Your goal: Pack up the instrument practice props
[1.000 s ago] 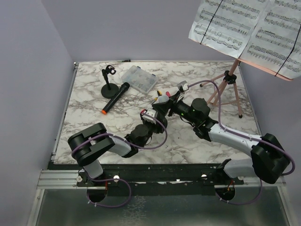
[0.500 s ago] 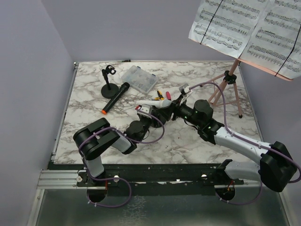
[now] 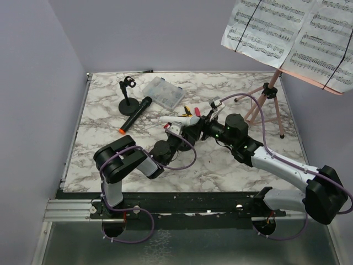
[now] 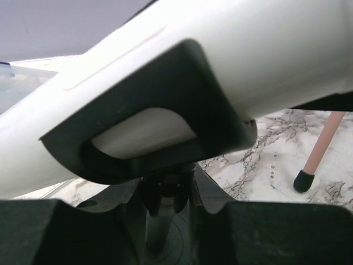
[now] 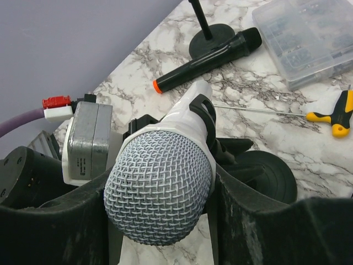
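Two microphones. Nearest, white grey-mesh-headed microphone clipped in a black round-based holder, head clamped by right gripper; left gripper flanking the stem, grip unclear. Beyond, black microphone, second holder, clear compartment box. Farthest, one pink tripod, sheet-music pages cut off.

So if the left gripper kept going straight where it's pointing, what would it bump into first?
Most likely the black mic holder. Its stem stands right between the fingers of the left gripper, and its clip wraps the microphone just above. Depth is hard to judge this close.
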